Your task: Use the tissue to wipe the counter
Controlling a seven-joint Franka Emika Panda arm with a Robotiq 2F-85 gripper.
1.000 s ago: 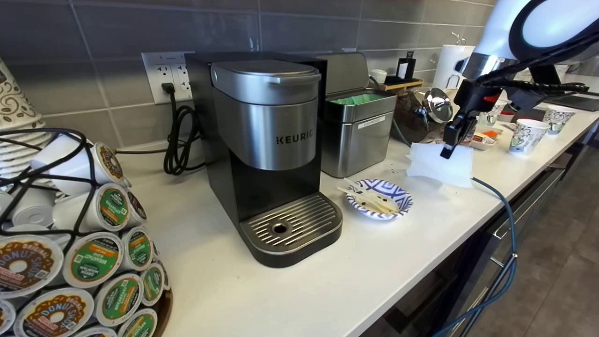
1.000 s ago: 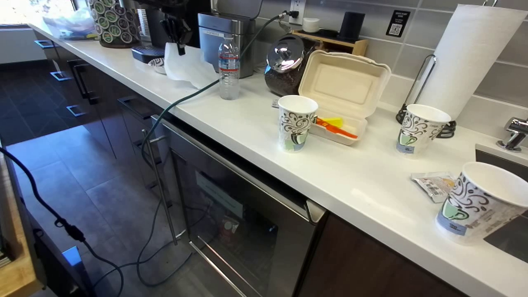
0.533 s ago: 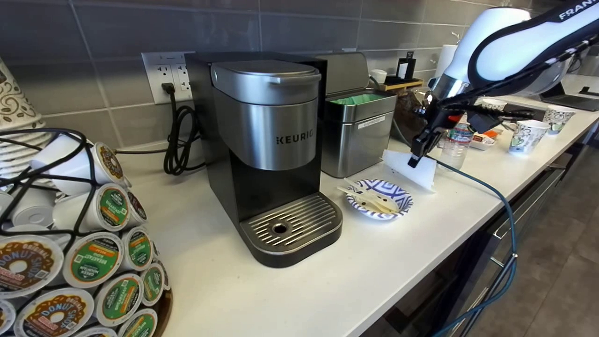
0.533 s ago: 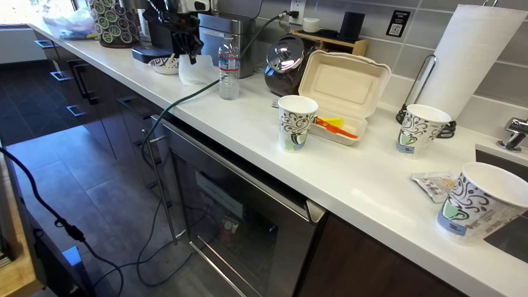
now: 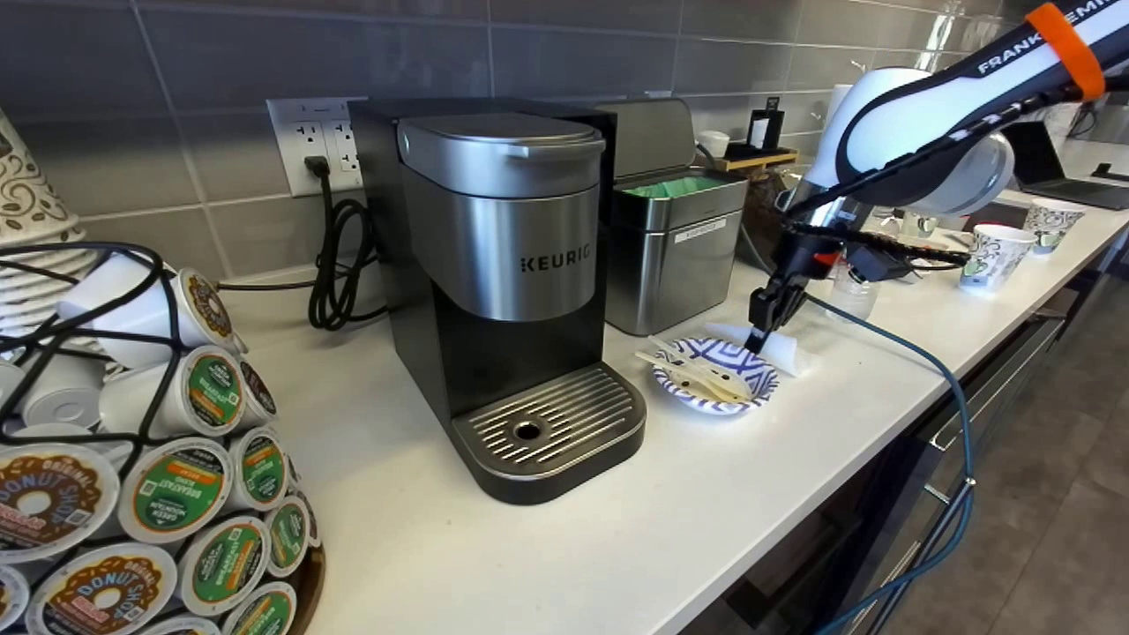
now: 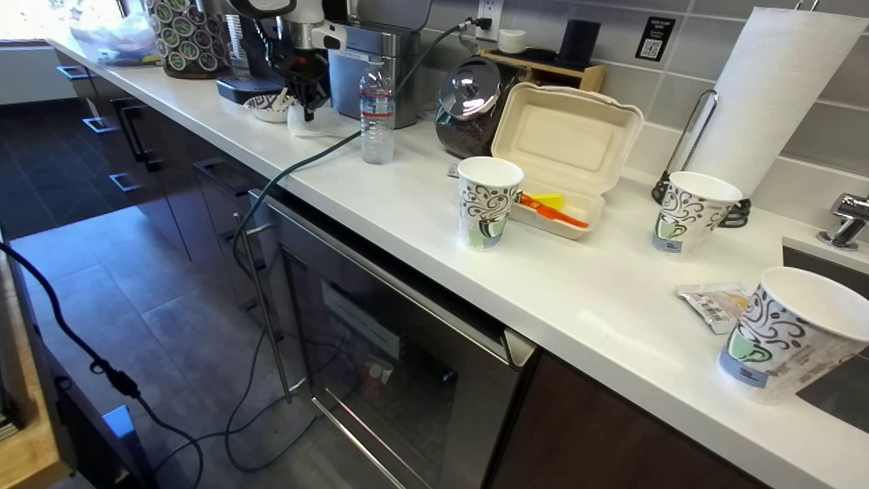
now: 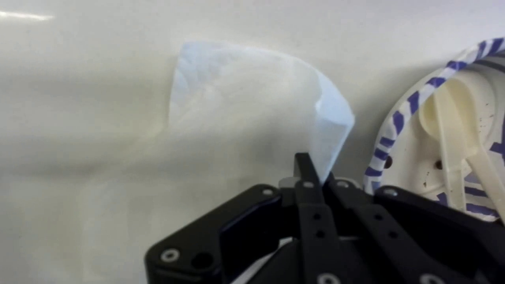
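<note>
The claw [image 7: 319, 173] pinches the tissue [image 7: 252, 88], which seems to touch the tabletop [image 5: 547, 564], so grasping is done, but wiping is probably not finished.

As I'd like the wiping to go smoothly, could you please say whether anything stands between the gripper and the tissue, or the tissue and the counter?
Nothing visible: the gripper pinches the tissue, which appears to rest against the counter. The patterned plate close beside the tissue might hinder wiping toward the coffee maker.
</note>
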